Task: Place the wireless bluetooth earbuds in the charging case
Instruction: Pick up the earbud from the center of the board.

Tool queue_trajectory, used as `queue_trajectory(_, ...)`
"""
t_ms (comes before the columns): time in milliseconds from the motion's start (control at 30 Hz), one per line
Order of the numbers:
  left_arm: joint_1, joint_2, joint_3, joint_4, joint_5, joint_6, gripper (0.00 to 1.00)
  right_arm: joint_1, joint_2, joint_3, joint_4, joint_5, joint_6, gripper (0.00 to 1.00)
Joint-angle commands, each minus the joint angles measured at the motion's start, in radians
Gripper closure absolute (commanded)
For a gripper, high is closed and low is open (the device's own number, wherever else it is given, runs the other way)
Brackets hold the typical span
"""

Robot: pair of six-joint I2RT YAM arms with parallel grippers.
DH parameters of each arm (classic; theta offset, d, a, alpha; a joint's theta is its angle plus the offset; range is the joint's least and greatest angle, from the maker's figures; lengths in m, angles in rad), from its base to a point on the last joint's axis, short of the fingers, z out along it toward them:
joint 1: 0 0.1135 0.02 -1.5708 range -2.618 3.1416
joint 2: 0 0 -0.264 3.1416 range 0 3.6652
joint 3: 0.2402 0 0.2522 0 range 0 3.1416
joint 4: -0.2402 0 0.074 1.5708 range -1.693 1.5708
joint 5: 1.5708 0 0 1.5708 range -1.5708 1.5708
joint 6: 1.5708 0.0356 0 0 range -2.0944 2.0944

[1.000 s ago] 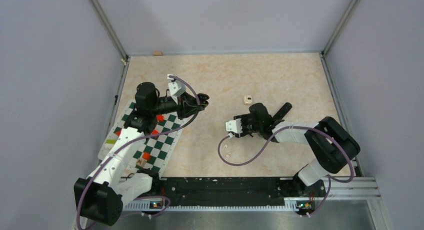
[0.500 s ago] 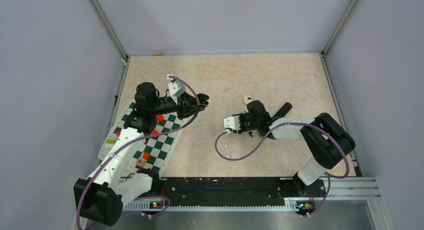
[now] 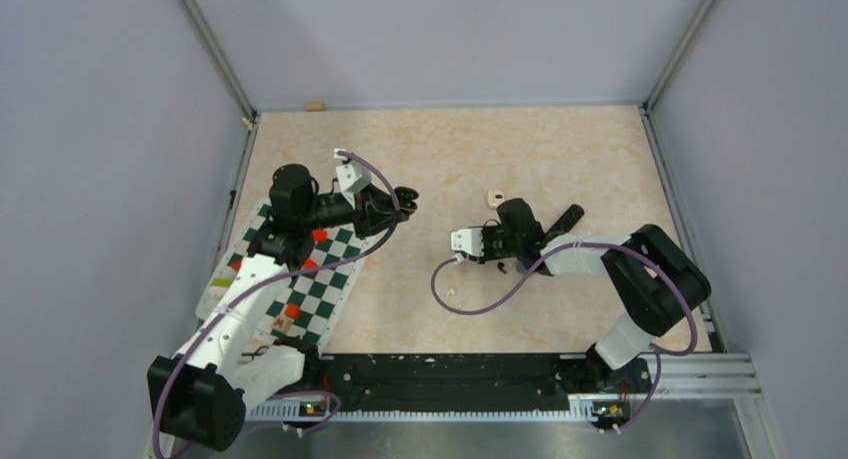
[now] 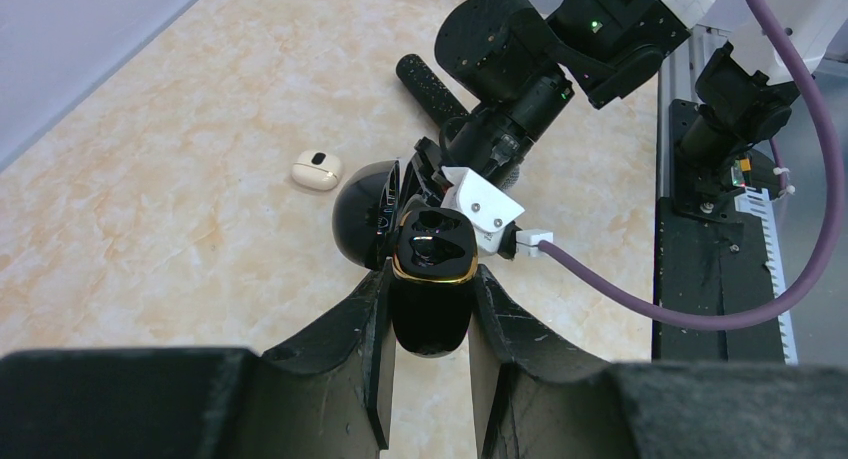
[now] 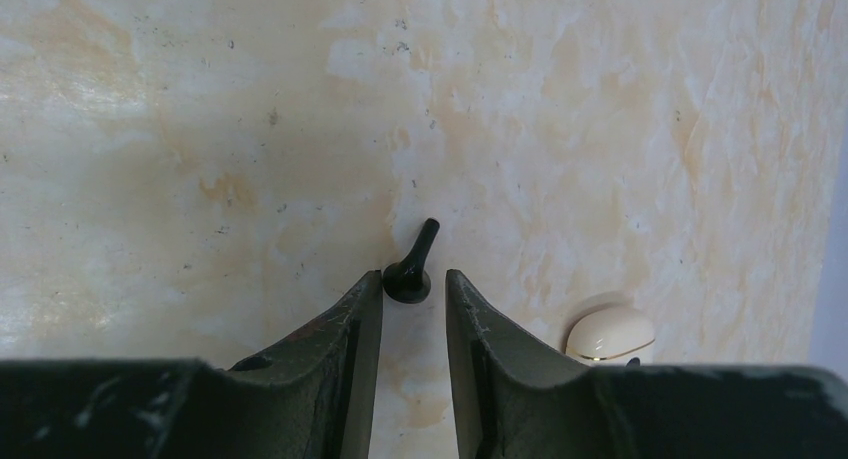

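With your left gripper [image 4: 431, 275] clamped on the open black charging case [image 4: 432, 304], centre the right gripper [image 5: 412, 278], jaws narrowly apart, on the bulb of the black earbud [image 5: 414, 263] lying on the table [image 5: 200, 129], then pinch gently.

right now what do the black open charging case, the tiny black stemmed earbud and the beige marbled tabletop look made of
The black open charging case: glossy hard plastic, judging by sharp reflections; its gold rim looks metallic, perhaps only coated.
The tiny black stemmed earbud: smooth plastic, duller sheen.
The beige marbled tabletop: matte; marble-look print or laminate likely, real stone not ruled out.
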Motion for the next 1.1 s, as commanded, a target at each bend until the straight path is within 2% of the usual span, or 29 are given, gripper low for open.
queue_trajectory(0,0.005,-0.022,0.002,0.043,0.022,-0.009,1.0,-0.011,0.04,0.032,-0.089,-0.036,0.007,0.69)
queue_trajectory(133,0.005,-0.022,0.001,0.044,0.022,-0.009,1.0,-0.011,0.062,0.056,-0.131,-0.049,-0.001,0.71)
queue_trajectory(300,0.005,-0.02,0.003,0.044,0.021,-0.008,1.0,-0.008,0.089,0.091,-0.187,-0.052,-0.007,0.81)
queue_trajectory(433,0.005,-0.02,0.001,0.044,0.021,-0.007,1.0,-0.009,0.087,0.092,-0.182,-0.05,0.005,0.85)
queue_trajectory(700,0.004,-0.02,-0.002,0.043,0.022,-0.008,1.0,-0.009,-0.021,0.084,-0.118,-0.058,0.075,0.9)
queue_trajectory(933,0.004,-0.01,-0.003,0.044,0.026,-0.003,1.0,-0.02,-0.2,0.142,-0.178,-0.189,0.235,0.91)
queue_trajectory(1067,-0.005,-0.006,0.004,0.014,0.024,0.03,1.0,-0.069,-0.26,0.206,-0.25,-0.337,0.364,0.91)
